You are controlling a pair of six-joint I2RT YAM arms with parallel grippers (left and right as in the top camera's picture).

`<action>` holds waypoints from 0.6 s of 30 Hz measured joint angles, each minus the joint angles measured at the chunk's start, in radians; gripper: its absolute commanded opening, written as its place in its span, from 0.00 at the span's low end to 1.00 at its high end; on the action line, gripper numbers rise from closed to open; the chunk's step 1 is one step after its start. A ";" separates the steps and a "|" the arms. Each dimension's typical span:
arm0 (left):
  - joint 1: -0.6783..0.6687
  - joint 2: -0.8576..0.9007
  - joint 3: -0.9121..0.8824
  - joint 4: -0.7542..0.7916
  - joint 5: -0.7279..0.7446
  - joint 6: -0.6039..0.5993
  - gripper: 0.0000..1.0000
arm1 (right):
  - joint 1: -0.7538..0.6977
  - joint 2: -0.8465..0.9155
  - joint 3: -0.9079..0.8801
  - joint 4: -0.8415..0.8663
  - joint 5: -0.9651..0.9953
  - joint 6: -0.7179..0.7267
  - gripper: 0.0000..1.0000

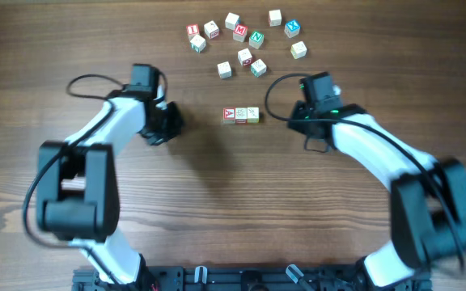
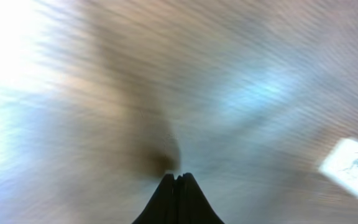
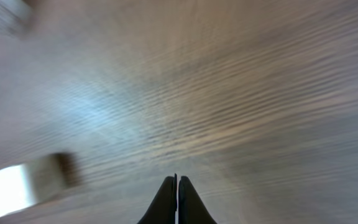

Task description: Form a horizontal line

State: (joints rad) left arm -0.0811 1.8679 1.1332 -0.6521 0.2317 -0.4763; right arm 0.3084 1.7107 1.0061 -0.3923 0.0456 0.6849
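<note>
A short row of three pale letter cubes [image 1: 241,115] lies side by side at the table's middle, its left cube bearing a red "A". My left gripper [image 1: 173,125] is shut and empty, to the left of the row. My right gripper [image 1: 296,121] is shut and empty, to the right of the row. The left wrist view is blurred; its shut fingertips [image 2: 178,178] hover over bare wood, with a pale cube [image 2: 352,168] at the right edge. The right wrist view shows shut fingertips [image 3: 177,179] and a blurred pale cube [image 3: 23,183] at the left.
A loose cluster of several letter cubes [image 1: 245,40] lies at the far side of the wooden table [image 1: 233,210], behind the row. Both arms' cables loop over the table beside the grippers.
</note>
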 measured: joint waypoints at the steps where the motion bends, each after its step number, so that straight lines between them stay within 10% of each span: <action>1: 0.008 -0.039 -0.006 -0.042 -0.030 0.000 0.04 | -0.004 -0.051 0.000 -0.020 0.012 -0.008 0.04; 14: -0.048 -0.895 -0.007 -0.436 -0.239 0.000 0.11 | -0.004 -0.823 0.004 -0.440 0.093 -0.063 0.08; 17: -0.064 -1.056 -0.008 -0.488 -0.247 -0.008 0.23 | -0.004 -0.959 0.004 -0.515 0.094 -0.064 0.26; 18: -0.070 -1.126 -0.008 -0.509 -0.250 -0.012 0.27 | -0.004 -1.006 0.004 -0.536 0.094 -0.066 0.46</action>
State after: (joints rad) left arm -0.1509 0.7418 1.1255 -1.1614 -0.0181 -0.4881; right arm 0.3046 0.7052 1.0103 -0.9283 0.1394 0.6189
